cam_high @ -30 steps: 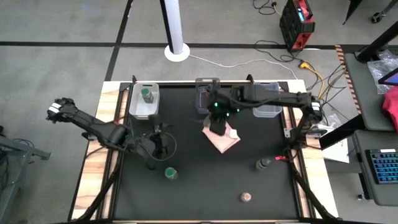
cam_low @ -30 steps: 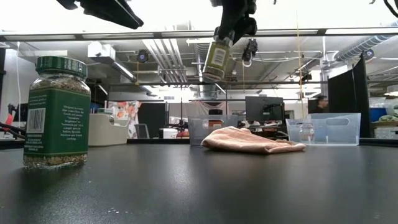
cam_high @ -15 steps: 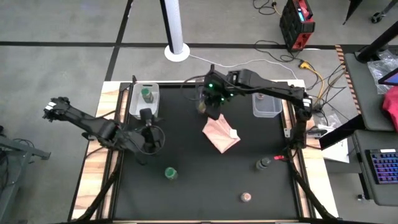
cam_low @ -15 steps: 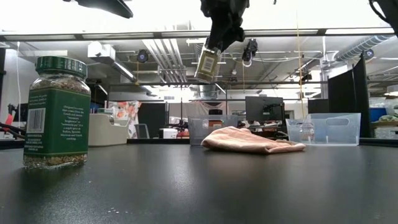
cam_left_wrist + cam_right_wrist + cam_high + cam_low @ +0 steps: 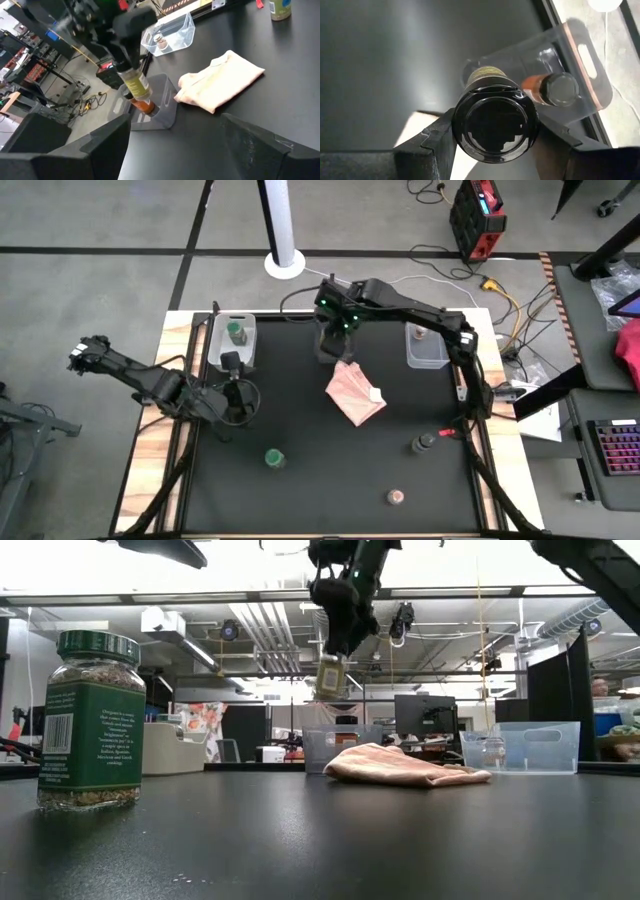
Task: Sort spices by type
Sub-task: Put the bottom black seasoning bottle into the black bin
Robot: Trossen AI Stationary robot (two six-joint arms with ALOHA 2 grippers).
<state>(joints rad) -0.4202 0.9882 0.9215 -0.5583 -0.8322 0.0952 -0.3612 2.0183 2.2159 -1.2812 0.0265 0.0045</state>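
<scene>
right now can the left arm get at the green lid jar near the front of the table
Probably yes. The left gripper hangs open and empty, and the green-lid jar stands alone on bare table nearby, nothing between them.

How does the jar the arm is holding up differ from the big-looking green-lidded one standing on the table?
The held jar hangs in the air in the right gripper, over the middle bin; the green-lidded jar stands alone on the table. The held jar has a dark lid, the other a green one. The held jar's label is yellowish, the other's green. Both are small labelled spice jars.
</scene>
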